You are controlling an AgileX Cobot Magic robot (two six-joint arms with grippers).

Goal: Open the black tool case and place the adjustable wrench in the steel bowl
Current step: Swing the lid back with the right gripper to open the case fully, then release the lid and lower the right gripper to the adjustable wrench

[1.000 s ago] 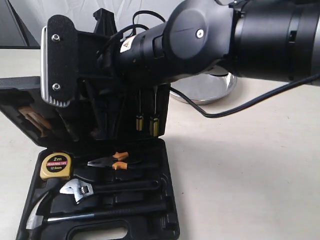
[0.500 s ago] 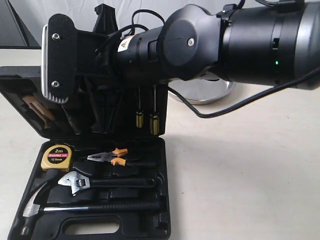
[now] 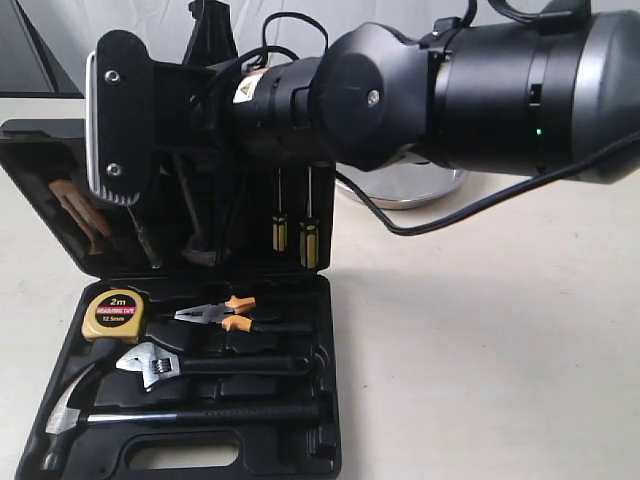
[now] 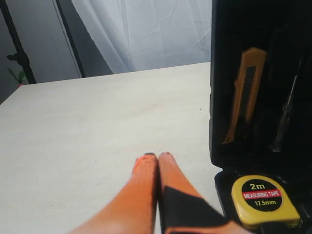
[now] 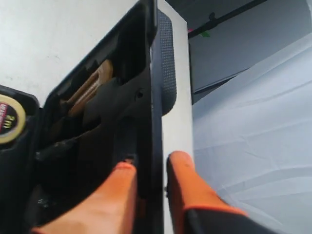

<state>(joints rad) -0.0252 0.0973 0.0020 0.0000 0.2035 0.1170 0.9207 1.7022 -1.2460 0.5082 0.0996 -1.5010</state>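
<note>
Right gripper [image 5: 152, 163] clamped on upright lid of case [image 3: 290, 450]; left gripper [image 4: 157, 156] fingers together, empty; wrench [image 3: 200, 366] in case base.

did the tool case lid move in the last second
Yes. In the exterior view the black tool case lid's top edge has risen closer to the table's far edge, swinging further open, with the right gripper pinching its rim.
</note>
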